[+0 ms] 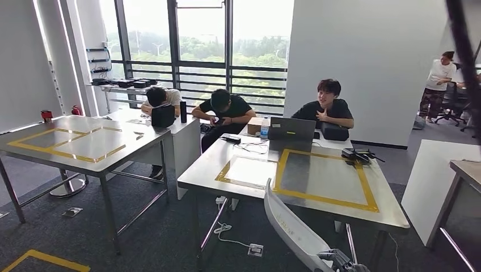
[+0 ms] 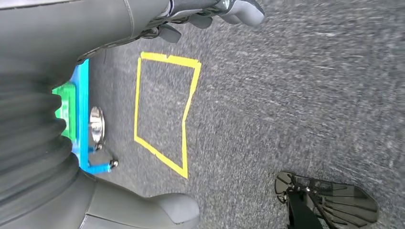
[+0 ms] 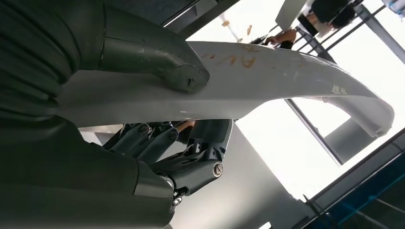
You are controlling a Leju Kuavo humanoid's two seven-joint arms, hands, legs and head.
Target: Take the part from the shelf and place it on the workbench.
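The part [image 1: 292,229] is a long, curved white panel. My right hand [image 1: 340,262] grips it at its lower end, low in the head view, and it slants up toward the workbench's near edge. In the right wrist view the thumb [image 3: 162,64] presses on the part [image 3: 286,81] from one side and the dark fingers [image 3: 191,157] curl under it. The workbench [image 1: 323,175] is a steel table marked with yellow tape rectangles, straight ahead. My left hand [image 2: 95,28] hangs over the carpet, fingers and thumb apart, holding nothing.
Three people sit behind the workbench, with a laptop [image 1: 291,133], a bottle [image 1: 264,127] and a black device [image 1: 356,154] at its far edge. A second steel table [image 1: 74,141] stands to the left and a white panel [image 1: 437,181] to the right. Cables [image 1: 238,238] lie under the bench.
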